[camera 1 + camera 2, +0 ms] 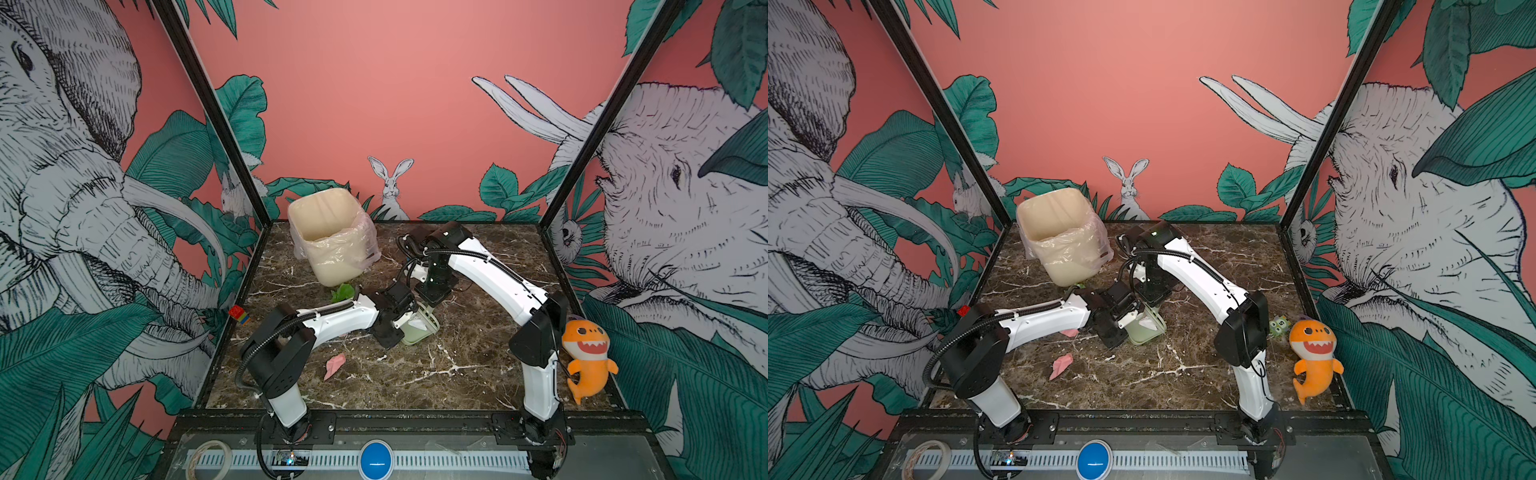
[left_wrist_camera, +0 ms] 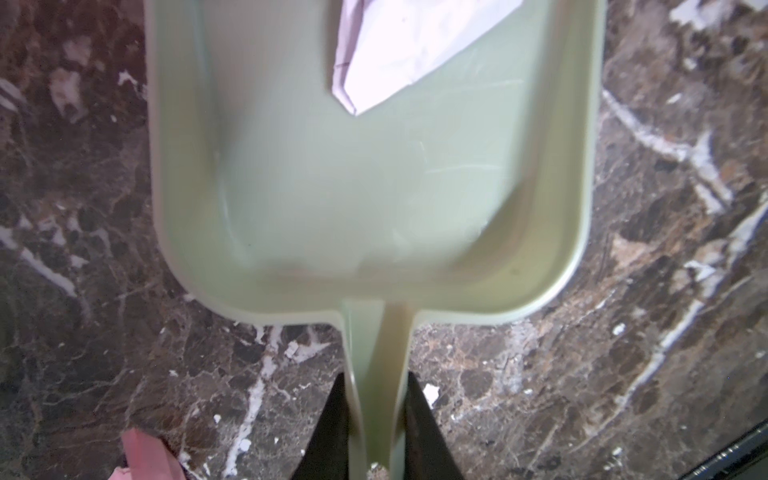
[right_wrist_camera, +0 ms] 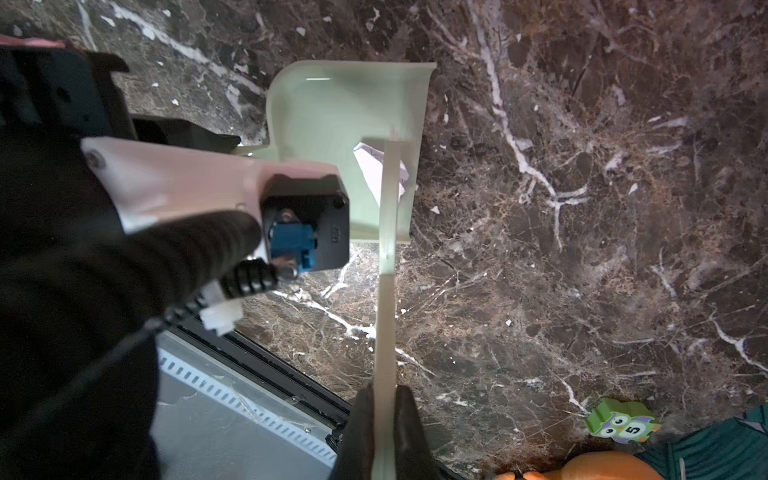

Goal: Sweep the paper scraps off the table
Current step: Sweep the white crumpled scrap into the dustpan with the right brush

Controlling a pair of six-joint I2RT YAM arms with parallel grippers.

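My left gripper [image 2: 376,376] is shut on the handle of a pale green dustpan [image 2: 365,187], which lies flat on the table [image 1: 478,365] at mid-table [image 1: 417,330]. A white paper scrap [image 2: 399,54] lies inside the pan. My right gripper [image 3: 384,390] is shut on a thin pale sweeping tool [image 3: 386,291], whose far end rests over the pan's mouth against that white scrap [image 3: 370,162]. One pink scrap [image 1: 334,365] lies in front of the left arm, and another [image 1: 1069,332] peeks out under it. A green scrap [image 1: 343,293] sits by the bin's base.
A cream bin [image 1: 332,237] with a plastic liner stands at the back left. An orange plush shark [image 1: 588,357] and a small owl block [image 1: 1279,324] lie by the right edge. A coloured cube [image 1: 239,314] sits on the left frame edge.
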